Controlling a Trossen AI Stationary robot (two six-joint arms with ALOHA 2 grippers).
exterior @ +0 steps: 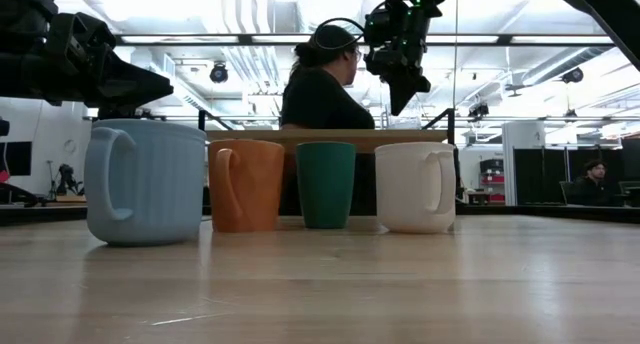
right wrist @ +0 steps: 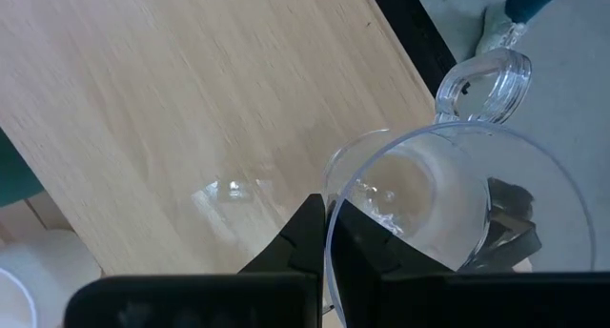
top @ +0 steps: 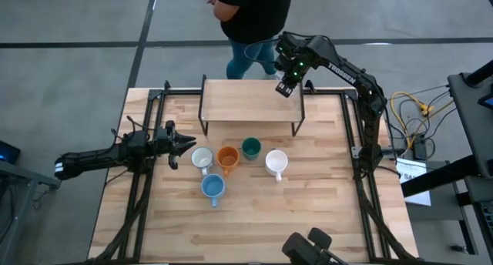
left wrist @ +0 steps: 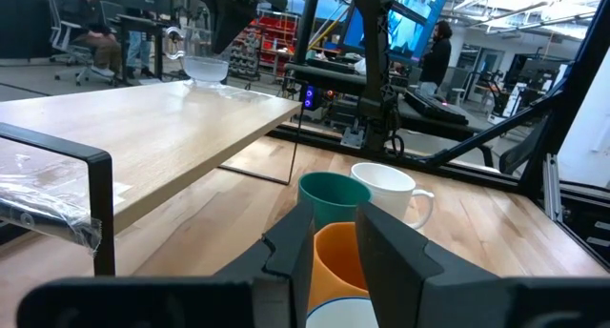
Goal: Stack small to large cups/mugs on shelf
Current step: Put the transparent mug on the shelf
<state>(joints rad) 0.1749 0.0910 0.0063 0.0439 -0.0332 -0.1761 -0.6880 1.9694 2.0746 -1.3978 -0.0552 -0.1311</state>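
Note:
The shelf (top: 250, 103) stands at the table's far side. My right gripper (top: 285, 86) hovers over its far right corner, pointing steeply down, shut on a clear glass (right wrist: 429, 194) with a handle (right wrist: 481, 85). In front of the shelf, a white mug (top: 202, 159), an orange mug (top: 228, 157), a dark green cup (top: 251, 148) and another white mug (top: 276, 162) stand upright in a row. A light blue mug (top: 212, 187) stands nearer. My left gripper (top: 185, 142) is level at the left end of the row, open, with nothing between its fingers. My right gripper pinches the glass's wall at the rim (right wrist: 329, 209), on the side away from the handle, one finger inside the glass and one outside. The fingers come from above, slanting down. The glass is mouth-up at the shelf top (left wrist: 203, 69); whether its base touches the shelf, I cannot tell.
A person (top: 250, 18) stands just beyond the table's far edge, behind the shelf. The shelf top (left wrist: 143, 128) is bare wood apart from the glass. Black frame rails (top: 142, 180) run along both table sides. Bare table lies in front of the mugs.

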